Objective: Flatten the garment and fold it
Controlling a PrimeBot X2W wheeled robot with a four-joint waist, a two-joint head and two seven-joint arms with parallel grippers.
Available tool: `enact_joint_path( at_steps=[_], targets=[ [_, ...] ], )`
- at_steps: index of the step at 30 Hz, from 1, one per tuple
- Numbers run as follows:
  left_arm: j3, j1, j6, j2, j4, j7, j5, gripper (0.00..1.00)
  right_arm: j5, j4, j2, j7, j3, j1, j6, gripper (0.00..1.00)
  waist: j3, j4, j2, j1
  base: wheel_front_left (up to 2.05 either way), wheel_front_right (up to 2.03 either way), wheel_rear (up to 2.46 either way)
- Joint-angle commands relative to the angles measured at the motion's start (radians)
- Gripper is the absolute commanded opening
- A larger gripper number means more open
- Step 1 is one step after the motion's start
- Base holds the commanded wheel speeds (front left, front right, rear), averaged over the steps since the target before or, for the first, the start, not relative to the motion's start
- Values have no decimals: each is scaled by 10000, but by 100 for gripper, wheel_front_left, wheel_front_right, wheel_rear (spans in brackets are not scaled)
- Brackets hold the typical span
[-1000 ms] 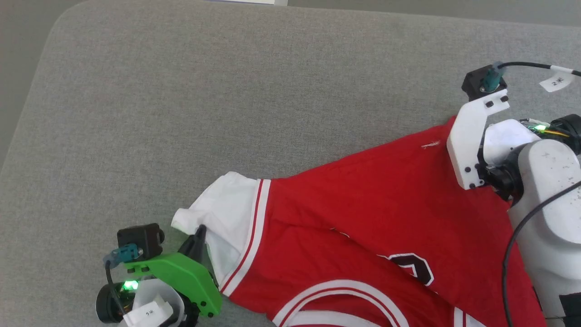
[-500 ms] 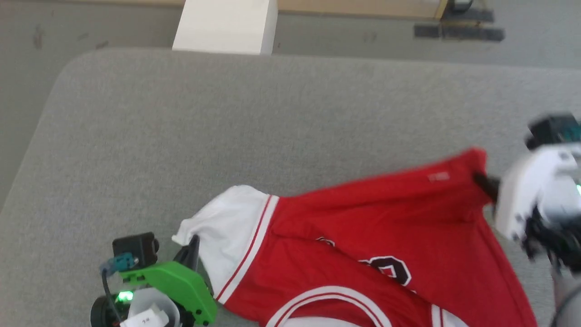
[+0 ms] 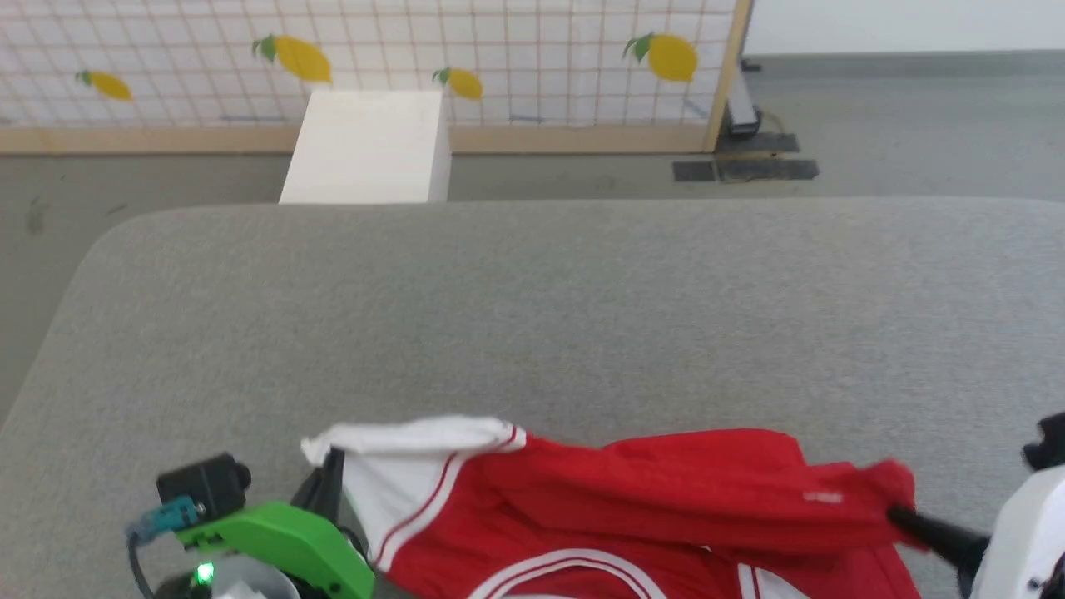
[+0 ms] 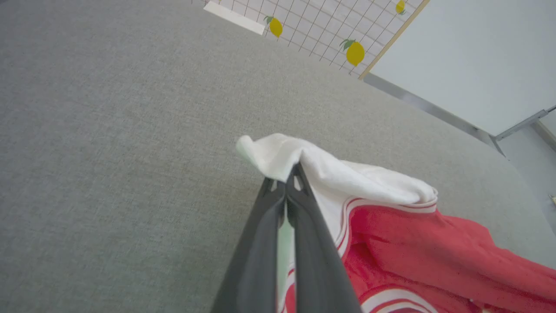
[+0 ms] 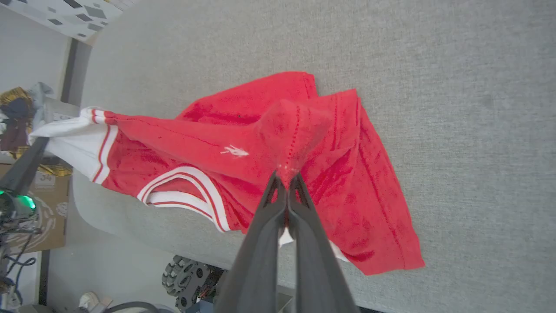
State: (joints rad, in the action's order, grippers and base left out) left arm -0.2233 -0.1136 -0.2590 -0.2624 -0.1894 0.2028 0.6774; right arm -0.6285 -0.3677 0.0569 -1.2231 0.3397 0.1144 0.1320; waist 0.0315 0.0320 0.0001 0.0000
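No legible text anywhere

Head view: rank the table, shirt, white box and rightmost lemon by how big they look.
1. table, largest
2. shirt, though the bottom edge of the view cuts it off
3. white box, partly behind the table and farther off, so its true size is unsure
4. lemon, smallest

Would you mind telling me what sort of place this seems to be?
Likely a robot test lab, not a home: a large grey fabric-covered table bearing the garment, a lemon-print partition as backdrop, and a cardboard box on the floor.
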Motion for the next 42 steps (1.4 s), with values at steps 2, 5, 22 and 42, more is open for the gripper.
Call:
enact_joint_path(
  at_steps=[2, 5, 22, 42],
  targets=[
    [246, 551, 250, -138, -167, -16, 203, 0, -559, -22, -48, -238, 308, -704, -13, 0, -293, -293, -1, 0, 0, 0, 0],
    [573, 1787, 596, -376, -248, 258, 558, 0, -437, -63, -51, -498, 371, -1973, -13, 0, -218, -359, -1, 0, 0, 0, 0],
    [1144, 11443, 1351, -1410, 4105, 1044, 534, 0, 1533, 5115, -63, 1087, 188, -11860, -13, 0, 2549, -982, -1, 0, 0, 0, 0],
    [686, 16337, 2004, -1473, 8076, -2797, -1183, 0, 3156, 9485, -65, 7353, -174, -16135, -13, 0, 4475, -921, -1, 0, 0, 0, 0]
  ],
)
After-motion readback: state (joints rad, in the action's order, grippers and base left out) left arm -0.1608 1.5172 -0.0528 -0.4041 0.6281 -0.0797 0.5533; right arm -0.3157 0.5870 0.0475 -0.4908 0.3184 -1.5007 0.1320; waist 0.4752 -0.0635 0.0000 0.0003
